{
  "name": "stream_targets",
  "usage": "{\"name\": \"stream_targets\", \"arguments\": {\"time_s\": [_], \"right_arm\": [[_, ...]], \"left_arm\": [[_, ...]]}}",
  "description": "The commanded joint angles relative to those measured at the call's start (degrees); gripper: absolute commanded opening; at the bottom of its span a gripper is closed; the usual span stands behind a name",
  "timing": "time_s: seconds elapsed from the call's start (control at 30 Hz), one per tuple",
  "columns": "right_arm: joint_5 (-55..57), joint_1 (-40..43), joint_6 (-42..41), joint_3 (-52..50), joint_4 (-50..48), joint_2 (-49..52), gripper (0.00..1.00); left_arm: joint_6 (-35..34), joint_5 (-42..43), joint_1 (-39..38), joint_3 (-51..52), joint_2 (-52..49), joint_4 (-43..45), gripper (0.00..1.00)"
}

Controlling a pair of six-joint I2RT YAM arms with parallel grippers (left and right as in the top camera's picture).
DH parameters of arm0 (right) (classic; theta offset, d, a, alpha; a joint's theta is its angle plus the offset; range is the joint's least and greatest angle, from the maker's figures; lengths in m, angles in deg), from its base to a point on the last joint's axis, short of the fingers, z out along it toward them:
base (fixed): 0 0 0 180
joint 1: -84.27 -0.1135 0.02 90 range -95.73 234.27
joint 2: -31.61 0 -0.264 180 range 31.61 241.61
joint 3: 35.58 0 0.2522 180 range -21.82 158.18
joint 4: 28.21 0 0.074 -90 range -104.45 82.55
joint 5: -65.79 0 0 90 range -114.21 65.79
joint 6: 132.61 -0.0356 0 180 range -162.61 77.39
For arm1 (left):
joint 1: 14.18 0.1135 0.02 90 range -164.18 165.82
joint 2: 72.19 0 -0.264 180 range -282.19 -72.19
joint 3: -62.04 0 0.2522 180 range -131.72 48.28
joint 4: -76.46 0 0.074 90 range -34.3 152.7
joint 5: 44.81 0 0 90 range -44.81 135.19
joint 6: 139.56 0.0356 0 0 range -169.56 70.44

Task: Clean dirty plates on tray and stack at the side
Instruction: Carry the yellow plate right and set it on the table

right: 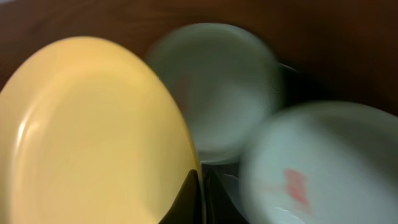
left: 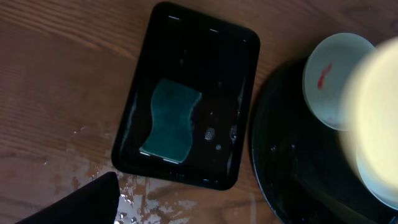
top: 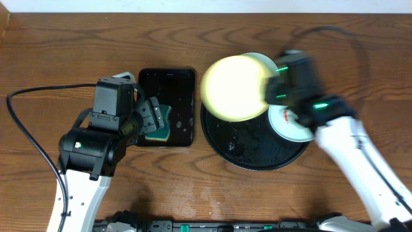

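My right gripper (top: pixel 273 87) is shut on the rim of the pale yellow plate (top: pixel 235 87) and holds it tilted above the left part of the round black tray (top: pixel 257 154). In the right wrist view the fingers (right: pixel 199 199) pinch the yellow plate's edge (right: pixel 93 137). Two mint-green plates lie on the tray: one at the back (top: pixel 261 59), partly hidden by the yellow plate, and one at the right (top: pixel 293 122) with a red smear. My left gripper (top: pixel 151 116) is open and empty above the green sponge (top: pixel 159 132).
The sponge (left: pixel 171 121) lies in a wet rectangular black tray (left: pixel 186 37) left of the round tray (left: pixel 280 174). Water drops (left: pixel 130 199) lie on the wooden table near its front corner. A black cable (top: pixel 32 96) runs at the left.
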Motion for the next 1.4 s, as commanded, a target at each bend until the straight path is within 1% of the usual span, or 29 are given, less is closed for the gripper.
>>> {"name": "stream_targets", "arguments": {"time_s": [0.0,0.1,0.2,0.33,0.4,0.5,0.63,0.73,0.83,0.87,0.9,0.93,0.97,1.03,1.1,1.23,1.37], "right_arm": [[-10.4,12.2,-0.7,0.2,4.4,-1.1,0.01],[-12.4,24.2,1.0,0.2,8.3,-0.5,0.01],[-12.6,33.9,1.7,0.1,8.6,0.7,0.01],[-12.7,44.7,0.5,0.1,6.8,3.4,0.01],[-12.5,48.6,0.1,0.1,5.7,5.3,0.01],[-9.3,53.0,-1.9,0.1,4.4,9.2,0.01],[-6.1,55.8,-2.4,0.1,2.0,15.0,0.01],[-6.1,56.7,-1.6,0.1,1.3,17.7,0.01],[-6.1,56.8,2.2,0.1,0.7,18.8,0.02],[-6.1,56.8,4.0,0.1,0.7,18.8,0.1],[-6.1,56.8,4.7,0.1,0.8,18.8,0.36],[-6.1,56.8,4.7,0.1,1.1,18.7,0.48],[-6.5,56.8,4.3,0.1,1.4,18.6,0.57],[-9.6,56.6,4.1,0.2,1.4,17.8,0.64],[-13.4,56.0,4.3,0.2,1.4,16.1,0.66],[-21.4,52.3,8.3,0.2,1.6,11.1,0.65],[-18.9,44.2,10.1,0.2,8.0,6.9,0.63]], "left_arm": [[0.3,0.0,0.2,-1.4,0.0,-0.1,0.83],[0.3,0.0,0.2,-1.4,0.0,-0.1,0.83],[0.3,0.0,0.2,-1.4,0.0,-0.1,0.83],[0.3,0.0,0.2,-1.4,0.0,-0.1,0.83],[0.3,0.0,0.2,-1.4,0.0,-0.1,0.83],[0.3,0.0,0.2,-1.4,0.0,-0.1,0.83],[0.3,0.0,0.2,-1.4,0.0,-0.1,0.83],[0.3,0.0,0.2,-1.4,0.0,-0.1,0.83],[0.3,0.0,0.2,-1.4,0.0,-0.1,0.83],[0.3,0.0,0.2,-1.4,0.0,-0.1,0.83],[0.3,0.0,0.2,-1.4,0.0,-0.1,0.83],[0.3,0.0,0.2,-1.4,0.0,-0.1,0.83],[0.3,0.0,0.2,-1.4,0.0,-0.1,0.83],[0.3,0.0,0.2,-1.4,0.0,-0.1,0.83],[0.3,0.0,0.2,-1.4,0.0,-0.1,0.83],[0.3,0.0,0.2,-1.4,0.0,-0.1,0.83],[0.3,0.0,0.2,-1.4,0.0,-0.1,0.83]]}}
